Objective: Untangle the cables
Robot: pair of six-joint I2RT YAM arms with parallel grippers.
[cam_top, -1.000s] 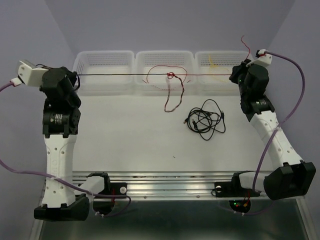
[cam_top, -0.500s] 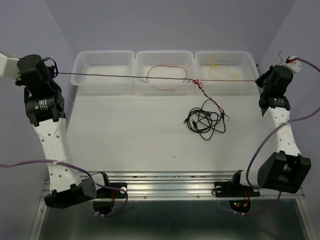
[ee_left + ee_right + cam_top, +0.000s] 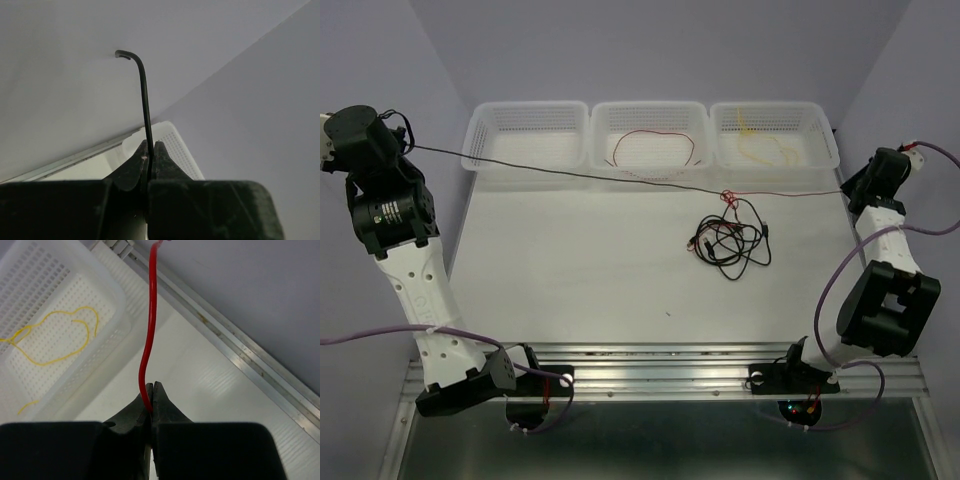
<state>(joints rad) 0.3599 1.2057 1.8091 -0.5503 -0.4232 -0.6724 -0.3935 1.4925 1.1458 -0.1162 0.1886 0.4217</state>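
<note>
White table [image 3: 570,270], arms spreading wider, knot [image 3: 727,195] sliding right and sinking.
Left gripper [image 3: 151,145] is pinching the black cable [image 3: 570,172] and right gripper [image 3: 151,386] the red cable [image 3: 149,315]. Knot is now hanging above the black coil [image 3: 730,240], probably tightening, not freeing.

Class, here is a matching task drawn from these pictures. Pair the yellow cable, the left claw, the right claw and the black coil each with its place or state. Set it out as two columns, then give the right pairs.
Column one:
1 yellow cable
2 left claw
3 right claw
4 black coil

Column two:
A shut on the red strand
B lying loose on the table
C in the basket nearest the right arm
D shut on the black strand

Pairs: 1-C, 2-D, 3-A, 4-B.
</note>
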